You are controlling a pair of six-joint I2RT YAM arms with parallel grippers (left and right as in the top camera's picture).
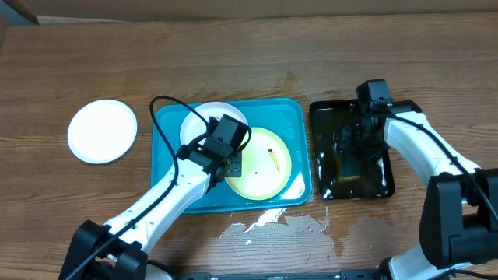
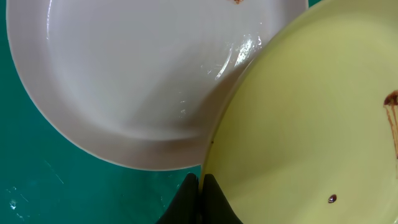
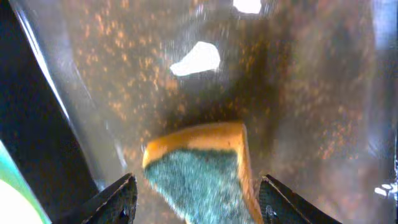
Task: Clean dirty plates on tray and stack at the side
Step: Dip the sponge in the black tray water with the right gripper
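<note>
Yellow plate (image 1: 268,163) lies in the blue tray (image 1: 165,155), its edge over a white plate (image 1: 206,120). The left pincer (image 2: 199,186) is pinched tight on the yellow plate's rim. Another white plate (image 1: 102,131) sits apart on the counter (image 1: 233,54). The right pincer (image 3: 199,202) is spread wide around a sponge (image 3: 199,165) in the black tray (image 1: 323,124).

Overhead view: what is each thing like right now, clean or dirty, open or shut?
Yellow plate: dirty, brown smear.
Lone white plate: on the table, looks clean.
Other white plate: on blue tray, partly under yellow plate.
Sponge: loose in wet black tray.
Left pincer: shut on yellow plate's rim.
Right pincer: open, either side of sponge.
</note>
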